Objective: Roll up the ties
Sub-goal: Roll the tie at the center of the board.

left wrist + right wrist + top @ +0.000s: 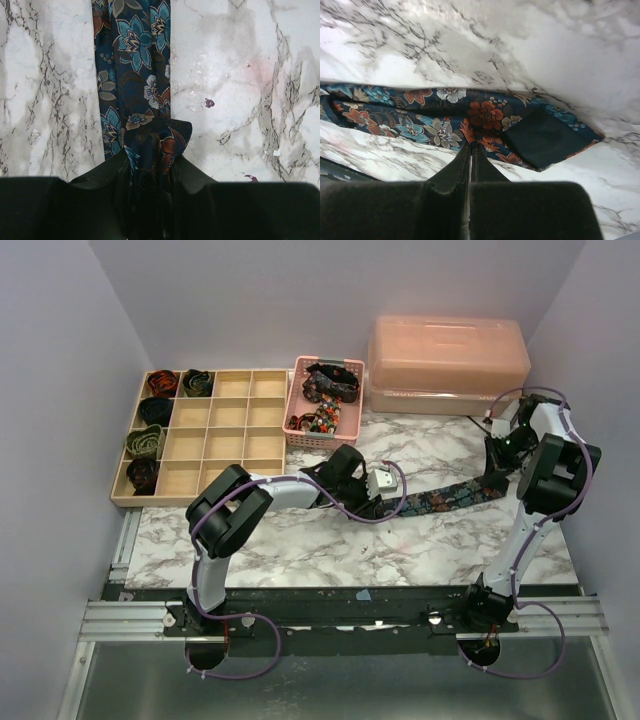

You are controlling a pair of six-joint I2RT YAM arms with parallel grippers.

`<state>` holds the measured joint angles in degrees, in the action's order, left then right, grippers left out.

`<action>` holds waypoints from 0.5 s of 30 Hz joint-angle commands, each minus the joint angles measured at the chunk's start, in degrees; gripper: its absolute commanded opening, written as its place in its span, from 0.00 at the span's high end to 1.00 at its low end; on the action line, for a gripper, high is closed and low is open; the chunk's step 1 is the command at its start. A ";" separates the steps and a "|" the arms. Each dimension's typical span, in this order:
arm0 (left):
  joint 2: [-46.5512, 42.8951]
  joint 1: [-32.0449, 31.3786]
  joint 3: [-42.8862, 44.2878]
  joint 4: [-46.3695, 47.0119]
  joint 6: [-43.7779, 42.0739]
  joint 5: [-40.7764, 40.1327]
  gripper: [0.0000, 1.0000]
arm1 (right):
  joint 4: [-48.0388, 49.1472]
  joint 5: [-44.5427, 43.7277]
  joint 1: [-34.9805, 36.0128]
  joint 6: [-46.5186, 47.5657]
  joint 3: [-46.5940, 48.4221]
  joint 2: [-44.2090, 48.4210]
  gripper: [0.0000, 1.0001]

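A floral tie [450, 497] lies flat across a marble table [300, 550]. L gripper [150, 162] grasps its folded end. R gripper [470, 150] jaws are clenched together at the tie's edge nr the other end.

Entry: floral tie [135, 100].
- Near end: its folded tip vanishes between your left fingers [95, 177].
- Far length: ahead of those fingers it runs out past the upper edge.
- At your right fingers [451, 175], pressed together at the hem: you cannot tell whether any cloth is pinched.
- To their left: the tie leaves view.
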<state>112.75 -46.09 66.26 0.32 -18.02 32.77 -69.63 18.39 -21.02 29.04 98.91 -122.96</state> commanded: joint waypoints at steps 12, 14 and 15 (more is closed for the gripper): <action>2.11 1.79 -3.80 -9.42 -2.10 -5.42 0.75 | 10.03 -11.66 -1.81 1.85 -12.48 -1.31 0.72; 1.86 1.74 -3.95 -9.42 -2.02 -4.92 0.75 | 10.27 -11.80 -2.35 2.28 -13.88 0.10 0.69; 1.98 1.70 -3.82 -9.57 -1.86 -4.76 0.74 | 10.01 -11.64 -2.44 2.36 -13.97 0.69 0.66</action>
<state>112.51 -45.21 65.87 0.56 -18.87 32.77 -65.21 12.53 -21.50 29.21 88.79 -121.27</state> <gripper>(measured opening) 0.266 0.304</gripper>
